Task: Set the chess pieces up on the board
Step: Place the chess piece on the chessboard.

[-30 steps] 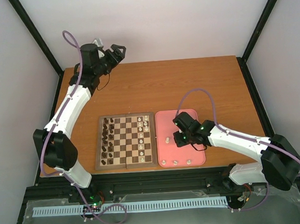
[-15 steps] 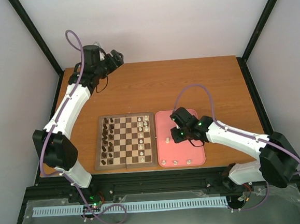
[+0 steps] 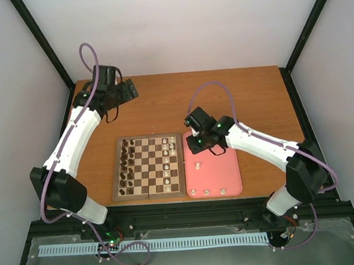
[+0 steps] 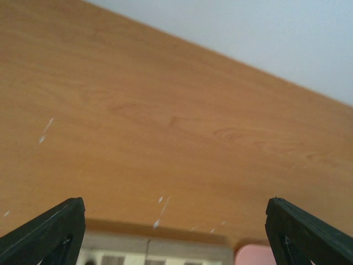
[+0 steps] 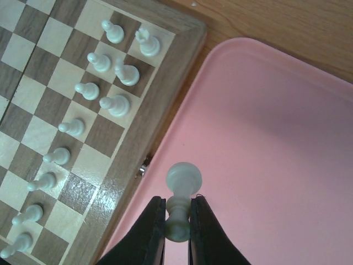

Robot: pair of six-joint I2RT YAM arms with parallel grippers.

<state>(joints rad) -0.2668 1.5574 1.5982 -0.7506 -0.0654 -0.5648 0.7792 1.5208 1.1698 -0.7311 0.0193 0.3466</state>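
top external: the board (image 3: 148, 165) lies on the desk (image 3: 223, 98) toward the near left, with the pink tray (image 3: 220, 169) just beside its right edge. cream chess pieces (image 3: 168, 158) stand along the board's right side, and dark brown pieces (image 3: 127, 164) along its left. four more cream pieces are on the tray: one left of its middle and three along its near edge. the right tool (image 3: 193, 146) hangs over the tray's far left corner. the left tool (image 3: 126, 90) is at the desk's far left, well apart from the board.

left wrist: the left tool's fingers (image 4: 49, 234) are spread wide with nothing between them, only bare desk beyond. a strip of the board's edge and a corner of the tray show at the bottom.

right wrist: the right tool is pinching a taller cream piece (image 5: 182, 187) by its head and stem, with the base free. the piece is over the tray's pink surface, just beside the board's wooden border. on the board stand a line of eight cream pawns and three taller cream pieces, the latter in the line next to the border, by the corner.
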